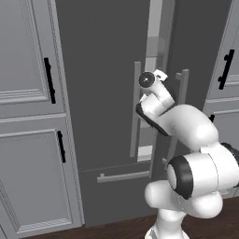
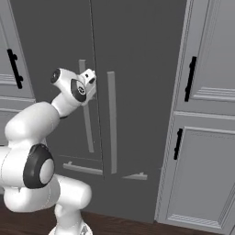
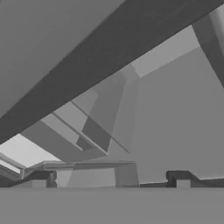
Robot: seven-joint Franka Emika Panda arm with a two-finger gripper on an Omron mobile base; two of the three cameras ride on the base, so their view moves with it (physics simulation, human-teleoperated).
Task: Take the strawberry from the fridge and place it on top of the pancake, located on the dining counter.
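- pincer (image 3: pixel 110 178) spread wide, holding nothing, right at the fridge (image 1: pixel 107 116) door gap
- strawberry's presumably inside, can't spot it
- I'd swing that right door properly open before reaching in

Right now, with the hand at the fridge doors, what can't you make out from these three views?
- Fridge interior: left base view shows a narrow gap between the doors; shelf contents hidden by the doors and the arm.
- Right base view: doors look nearly shut, nothing inside visible.
- Hand view: pale shelf edges past the dark door edge, too close and tilted to tell what lies on them.
- Gripper: open, nothing held; only its tips visible.
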